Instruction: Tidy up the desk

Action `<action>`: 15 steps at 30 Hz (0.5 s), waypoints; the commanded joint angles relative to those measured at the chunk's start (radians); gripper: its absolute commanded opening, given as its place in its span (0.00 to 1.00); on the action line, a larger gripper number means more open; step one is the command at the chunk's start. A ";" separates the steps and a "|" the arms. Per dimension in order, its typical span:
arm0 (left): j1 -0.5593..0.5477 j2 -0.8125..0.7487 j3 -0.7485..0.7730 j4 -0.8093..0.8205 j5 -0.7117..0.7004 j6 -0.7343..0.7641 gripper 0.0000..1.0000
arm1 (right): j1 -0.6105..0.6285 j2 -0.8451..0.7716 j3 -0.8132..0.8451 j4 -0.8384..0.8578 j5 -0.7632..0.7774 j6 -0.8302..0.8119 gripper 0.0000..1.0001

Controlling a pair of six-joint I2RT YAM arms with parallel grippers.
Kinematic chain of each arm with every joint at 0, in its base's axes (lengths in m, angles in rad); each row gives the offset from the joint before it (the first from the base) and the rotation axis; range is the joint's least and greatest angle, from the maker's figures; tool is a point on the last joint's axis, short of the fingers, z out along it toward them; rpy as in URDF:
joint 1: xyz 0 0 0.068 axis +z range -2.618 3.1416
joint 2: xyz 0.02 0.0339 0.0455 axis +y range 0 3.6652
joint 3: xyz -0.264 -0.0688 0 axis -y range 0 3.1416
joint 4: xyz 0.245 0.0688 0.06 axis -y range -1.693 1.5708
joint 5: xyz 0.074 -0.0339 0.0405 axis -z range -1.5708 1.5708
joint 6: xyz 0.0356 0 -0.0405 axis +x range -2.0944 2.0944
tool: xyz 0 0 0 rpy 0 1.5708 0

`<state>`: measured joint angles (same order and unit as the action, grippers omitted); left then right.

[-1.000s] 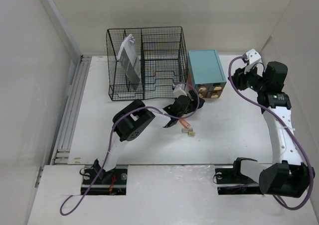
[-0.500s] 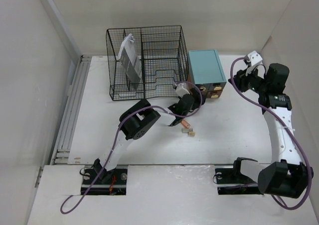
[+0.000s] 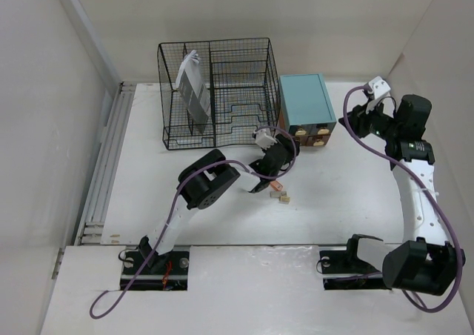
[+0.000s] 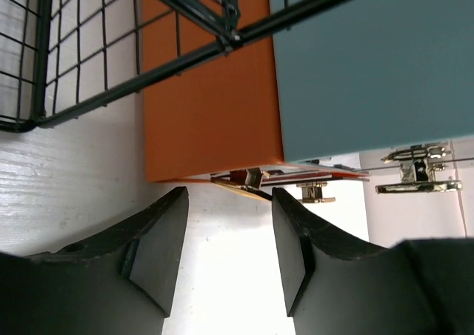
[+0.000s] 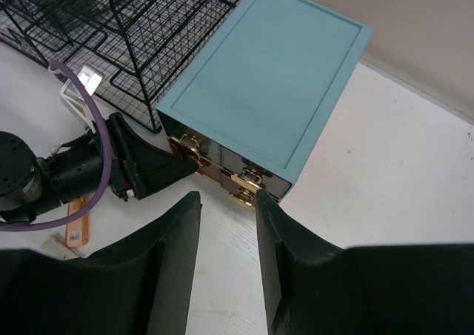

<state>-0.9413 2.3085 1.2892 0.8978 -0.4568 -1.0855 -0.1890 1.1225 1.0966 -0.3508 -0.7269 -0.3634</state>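
Soft, even overhead light makes the white desk bright, almost washed out, with only faint shadows beneath the arms. In the left wrist view the near black fingers look soft-edged. Brass drawer pulls catch small glints.

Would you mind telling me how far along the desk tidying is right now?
Done: a grey packet stands in the wire organizer. In hand: nothing yet; the left gripper is open near the front of the teal drawer box, and the right gripper hangs open nearby. Left: an orange strip and small tan blocks lie loose on the desk.
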 commanded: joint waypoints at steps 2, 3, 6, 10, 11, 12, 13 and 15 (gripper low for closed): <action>0.009 -0.031 -0.004 0.039 -0.074 -0.002 0.45 | -0.009 -0.024 -0.009 0.022 -0.045 -0.011 0.41; 0.009 -0.031 -0.004 0.059 -0.074 -0.002 0.45 | -0.009 -0.024 -0.009 0.022 -0.045 -0.020 0.41; 0.009 -0.031 -0.014 0.072 -0.074 -0.002 0.39 | -0.009 -0.024 -0.009 0.022 -0.054 -0.020 0.41; 0.009 -0.021 -0.024 0.101 -0.065 -0.002 0.23 | -0.009 -0.015 -0.009 0.022 -0.054 -0.020 0.41; 0.009 -0.021 -0.024 0.101 -0.054 -0.002 0.20 | -0.009 -0.015 -0.009 0.022 -0.054 -0.020 0.41; 0.009 -0.021 -0.024 0.110 -0.054 -0.002 0.18 | -0.009 -0.015 -0.009 0.022 -0.054 -0.020 0.41; 0.009 -0.021 -0.024 0.110 -0.054 -0.002 0.16 | -0.009 -0.015 -0.009 0.022 -0.054 -0.020 0.41; 0.009 -0.021 -0.034 0.121 -0.045 -0.002 0.16 | -0.009 -0.015 -0.009 0.022 -0.054 -0.020 0.41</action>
<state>-0.9405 2.3085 1.2716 0.9592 -0.4866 -1.0985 -0.1905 1.1221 1.0966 -0.3511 -0.7467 -0.3710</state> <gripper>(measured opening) 0.265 0.414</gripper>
